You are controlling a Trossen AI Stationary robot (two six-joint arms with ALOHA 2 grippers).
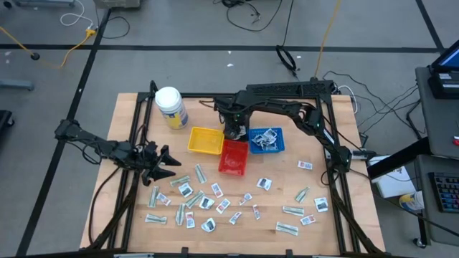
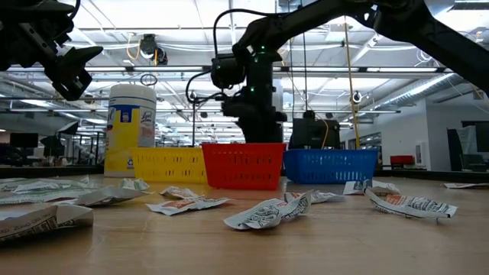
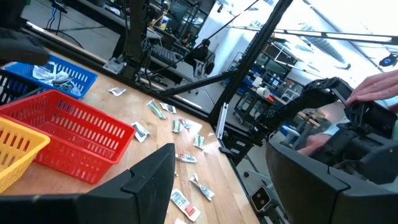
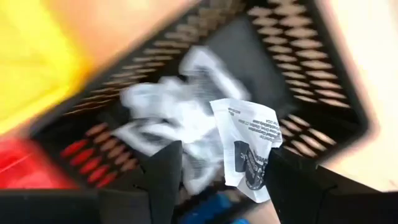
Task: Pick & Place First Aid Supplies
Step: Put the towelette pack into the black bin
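the left gripper hung open and empty above the table's left side, just left of the loose packets scattered over the front half. behind them stood a white jar, then yellow, red and blue trays. the right gripper was over a black tray behind the red one, fingers spread; a white packet with dark print sat between them, above a heap of packets in that tray. i could not tell whether the fingers touched it.
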